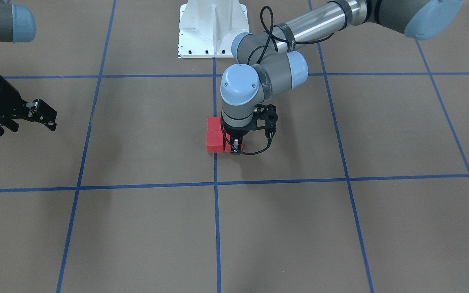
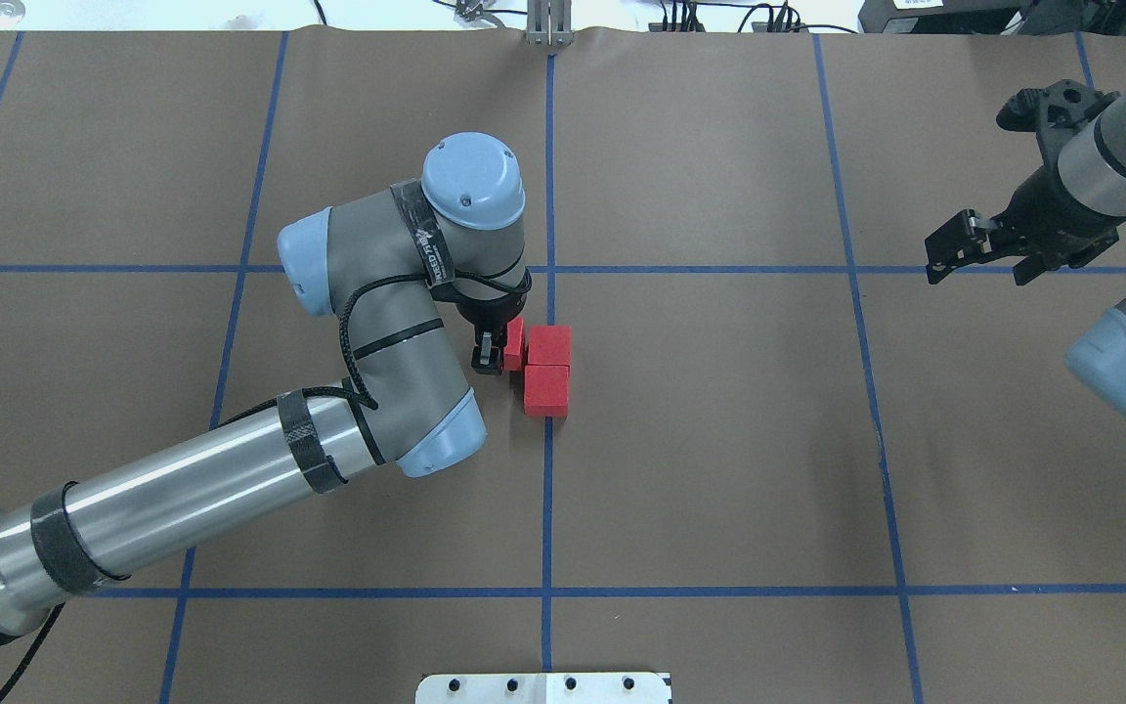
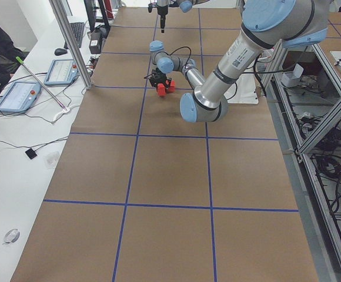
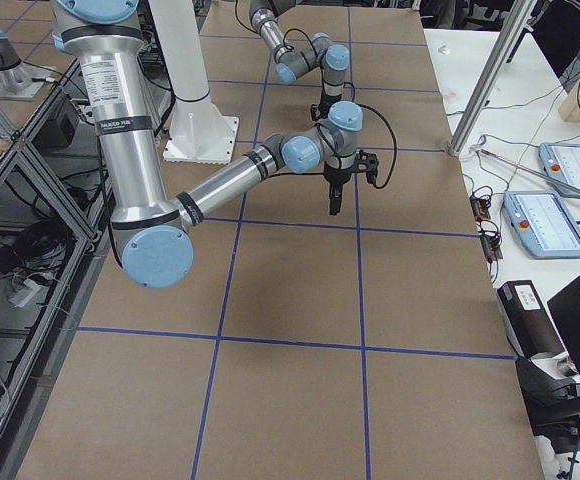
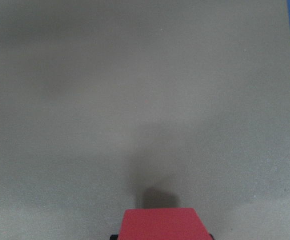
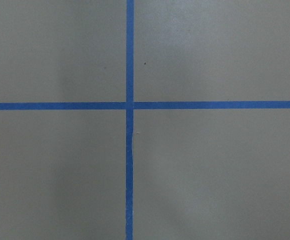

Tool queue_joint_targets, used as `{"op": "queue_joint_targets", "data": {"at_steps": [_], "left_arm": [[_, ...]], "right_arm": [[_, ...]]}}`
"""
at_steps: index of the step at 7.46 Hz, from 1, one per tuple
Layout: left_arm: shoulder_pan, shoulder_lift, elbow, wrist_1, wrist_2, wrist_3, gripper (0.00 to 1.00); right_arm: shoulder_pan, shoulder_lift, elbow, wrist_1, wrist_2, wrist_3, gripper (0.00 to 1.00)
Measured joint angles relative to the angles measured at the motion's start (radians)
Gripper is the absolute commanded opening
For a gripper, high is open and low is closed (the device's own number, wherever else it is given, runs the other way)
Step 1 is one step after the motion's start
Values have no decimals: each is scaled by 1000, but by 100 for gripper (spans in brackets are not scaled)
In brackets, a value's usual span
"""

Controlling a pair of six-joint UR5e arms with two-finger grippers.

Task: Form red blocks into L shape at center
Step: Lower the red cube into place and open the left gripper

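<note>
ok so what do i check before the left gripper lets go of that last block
1. Left gripper shut on the third red block: ok.
2. Third block beside the far placed block, giving an L with the near placed block: ok.
3. Third block touching its neighbour: cannot tell.
4. Third block resting on the table: cannot tell.
5. Placed blocks on the centre blue line: ok.
6. Right gripper open, far aside: ok.

third red block (image 2: 515,340) mostly hidden by left tool (image 2: 500,352) | wrist view: cut off at bottom edge
</note>
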Motion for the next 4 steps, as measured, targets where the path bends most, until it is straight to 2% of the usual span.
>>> {"op": "queue_joint_targets", "data": {"at_steps": [4], "left_arm": [[3, 2, -1, 0, 1, -25, 0]], "right_arm": [[0, 0, -2, 0, 0, 0, 100]]}}
